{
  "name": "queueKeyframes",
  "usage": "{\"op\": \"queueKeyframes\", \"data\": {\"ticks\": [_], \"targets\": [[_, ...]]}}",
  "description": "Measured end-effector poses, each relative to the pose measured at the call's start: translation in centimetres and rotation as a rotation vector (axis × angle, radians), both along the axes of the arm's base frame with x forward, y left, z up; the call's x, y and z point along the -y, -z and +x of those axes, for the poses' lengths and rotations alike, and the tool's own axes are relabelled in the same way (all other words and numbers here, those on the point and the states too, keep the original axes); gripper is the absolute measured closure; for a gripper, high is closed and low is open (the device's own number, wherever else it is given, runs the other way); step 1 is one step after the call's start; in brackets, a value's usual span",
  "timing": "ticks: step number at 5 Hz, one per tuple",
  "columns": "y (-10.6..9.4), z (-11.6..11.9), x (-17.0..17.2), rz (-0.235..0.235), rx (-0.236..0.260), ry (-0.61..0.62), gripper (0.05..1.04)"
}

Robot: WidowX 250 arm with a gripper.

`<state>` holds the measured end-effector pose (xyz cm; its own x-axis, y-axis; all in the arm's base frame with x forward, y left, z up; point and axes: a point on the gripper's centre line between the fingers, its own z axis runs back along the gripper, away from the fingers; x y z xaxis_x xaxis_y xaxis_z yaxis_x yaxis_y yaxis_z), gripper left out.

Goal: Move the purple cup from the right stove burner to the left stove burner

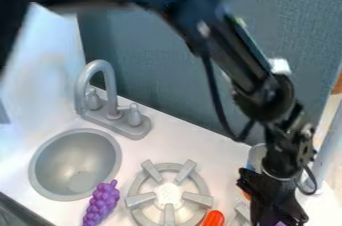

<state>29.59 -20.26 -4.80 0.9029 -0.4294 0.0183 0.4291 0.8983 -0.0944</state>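
Observation:
The black gripper (272, 201) hangs low at the right, near the bottom edge, over the white counter. A bit of something purple (280, 223) shows at its lower end; whether it is held cannot be made out. Just behind the gripper stands a grey metallic container (256, 156), partly hidden by the arm. To the gripper's left lies a red-orange object (214, 218), cut off by the bottom edge. A purple bunch of toy grapes (101, 204) lies beside the sink, at the lower left.
A grey sink basin (44, 170) with a curved faucet (110, 82) is at the left. The grey stove burner (168, 195) sits at bottom centre. Behind the counter (200, 145) rises a blue-grey panel (160, 65), with the arm crossing in front of it.

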Motion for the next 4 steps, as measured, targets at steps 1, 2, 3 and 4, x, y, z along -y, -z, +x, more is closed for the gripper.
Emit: {"op": "queueKeyframes", "data": {"ticks": [1, 2, 3, 4], "targets": [[-3.0, -1.4, -2.0, -0.058, 0.036, -0.038, 0.991], [-4.0, -2.8, -5.4, -0.001, 0.021, -0.099, 0.991], [-4.1, -3.6, -9.7, 0.182, -0.012, -0.212, 0.991], [-5.1, -3.2, -13.6, 0.248, -0.019, -0.321, 0.991]]}}
